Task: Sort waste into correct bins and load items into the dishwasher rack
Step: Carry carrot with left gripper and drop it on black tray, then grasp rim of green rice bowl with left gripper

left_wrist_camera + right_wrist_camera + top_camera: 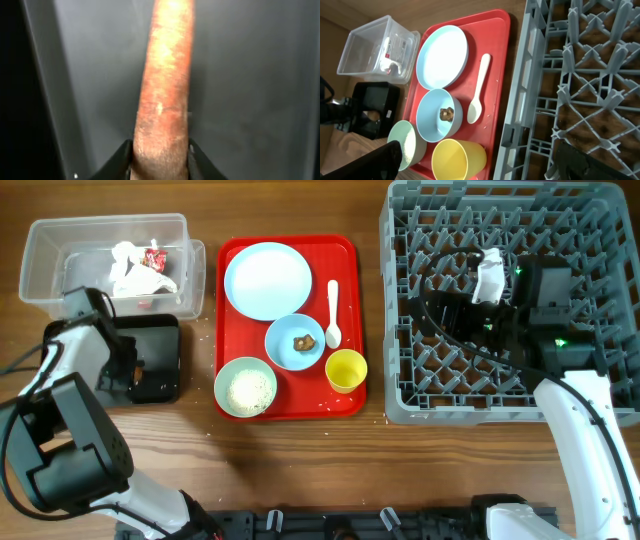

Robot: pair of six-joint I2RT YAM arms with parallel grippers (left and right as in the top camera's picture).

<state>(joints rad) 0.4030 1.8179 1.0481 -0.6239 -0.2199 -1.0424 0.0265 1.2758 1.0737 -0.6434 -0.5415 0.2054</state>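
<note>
Left pincer (160,155) clamped on carrot (165,75), low over black tray (250,75) floor. Right pincer (482,160) apart, empty, above dishwasher rack (520,100). Risk: on release, carrot clings to pads or rolls over shallow rim.

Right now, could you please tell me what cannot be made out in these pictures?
- Black tray floor: overhead, the left arm covers part of it.
- Carrot: left wrist, its far end is cut off by the top edge.
- Pale green bowl: right wrist, a dark jaw hides part of it.
- Food lump: overhead, too small to identify.
</note>
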